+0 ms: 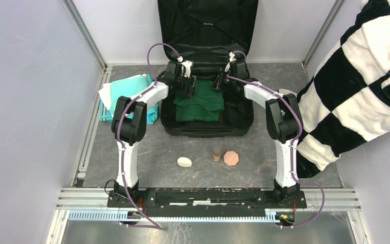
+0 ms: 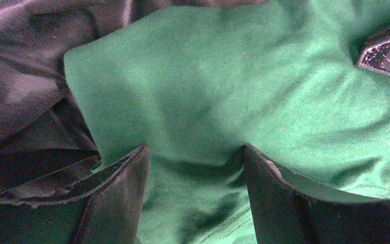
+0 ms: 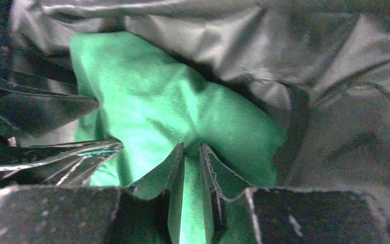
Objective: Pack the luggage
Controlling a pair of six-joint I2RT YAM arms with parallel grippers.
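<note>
Pale booth, even light
White walls (image 1: 30,101) at 9, 12 and 3 o'clock — mottled grey table (image 1: 254,173) between them, aluminium rail (image 1: 81,195) at 6 o'clock.

Both arms reached out, wrists tipped down

Left arm (image 1: 132,122) and right arm (image 1: 282,119) rise from the near edge of the tabletop (image 1: 147,162), elbows out, forearms angling in toward each other. The left gripper (image 2: 193,152) has its fingers (image 2: 127,178) spread wide apart. The right gripper (image 3: 192,147) has its fingers (image 3: 216,175) nearly together, pinching a fold of green cloth (image 3: 147,91).
</note>
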